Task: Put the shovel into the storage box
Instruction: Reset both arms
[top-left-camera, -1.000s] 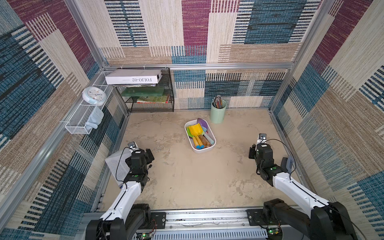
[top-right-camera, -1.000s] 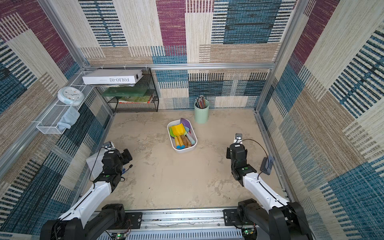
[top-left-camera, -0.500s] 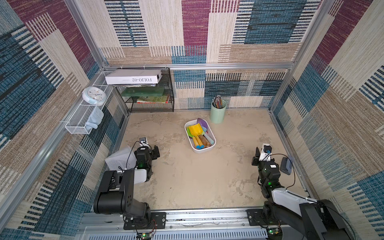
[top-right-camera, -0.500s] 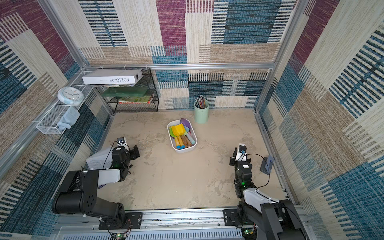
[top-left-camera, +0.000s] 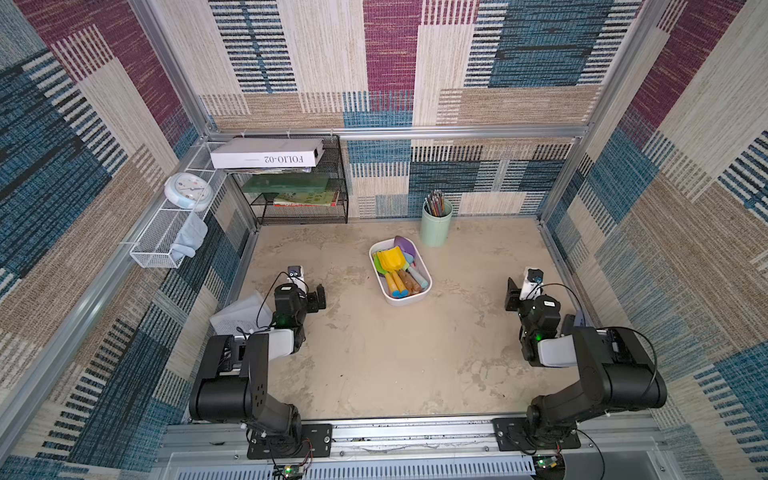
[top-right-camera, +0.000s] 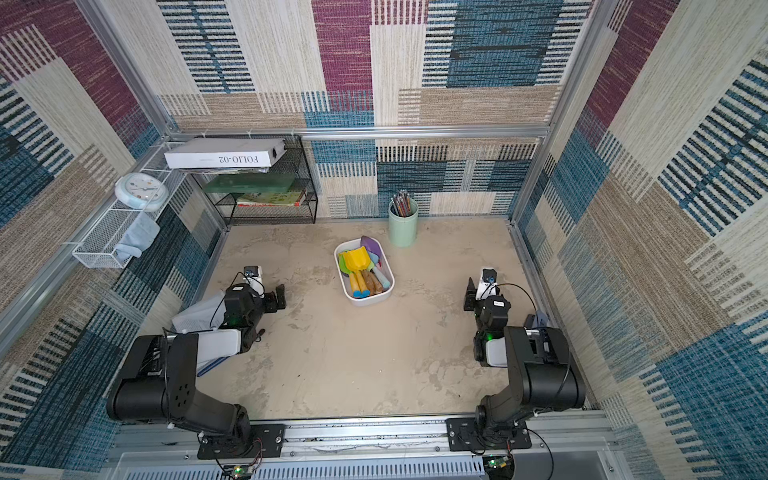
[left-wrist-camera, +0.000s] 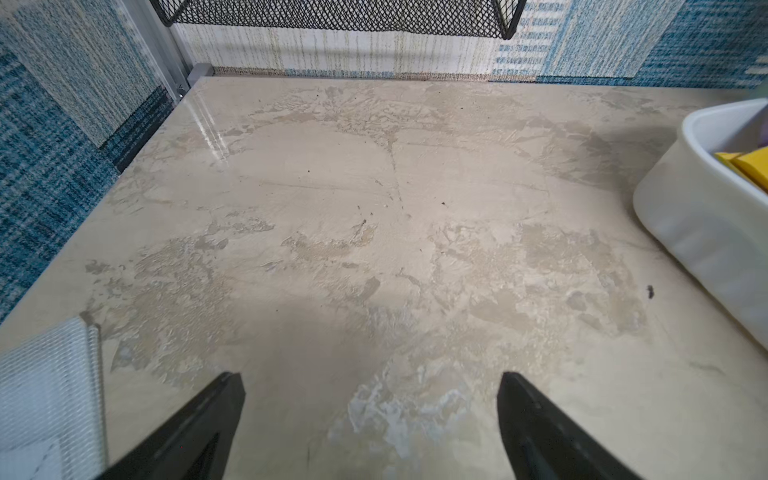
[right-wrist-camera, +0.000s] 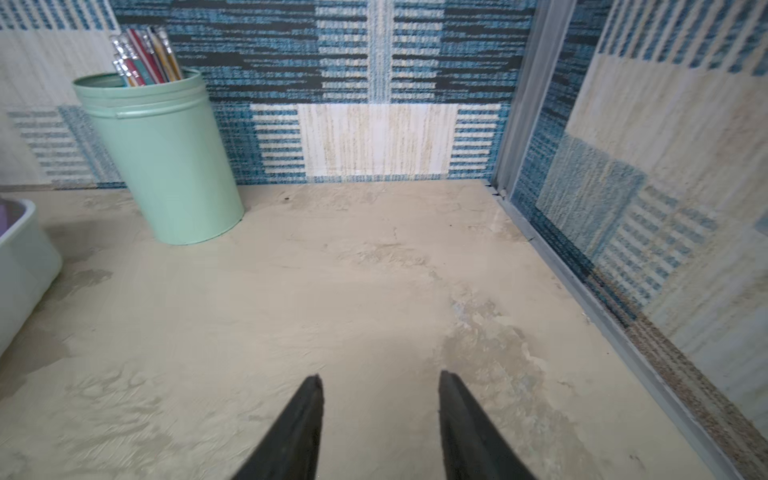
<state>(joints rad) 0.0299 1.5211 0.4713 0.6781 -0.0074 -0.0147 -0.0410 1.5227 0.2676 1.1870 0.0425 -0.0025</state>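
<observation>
We find the storage box (top-left-camera: 406, 300) on the counter (top-left-camera: 374, 357), toward the back and roughly midway between the two arms. The yellow shovel (top-left-camera: 390, 259) lies inside it among other coloured toy shovels, its blade at the far end of the box. The left pincer (left-wrist-camera: 369, 374) is spread wide above bare counter with nothing between its jaws; the box lies ahead of it and off to its right, well apart from the fingertips. The right pincer (right-wrist-camera: 380, 374) is also spread, less widely, and empty; the box lies off to its left, well apart, and the mint-green pencil cup (right-wrist-camera: 166, 166) stands ahead of it. In the left wrist view the box is cut off by the frame, so we see only one rounded corner and a scrap of yellow; in the right wrist view only a sliver of its wall shows. In both top views the handles overlap, so we cannot count the shovels surely, and a purple blade (top-left-camera: 405, 246) is partly covered. A white ribbed thing (left-wrist-camera: 45, 395) beside the left arm is cut off, and we cannot tell what it is.
</observation>
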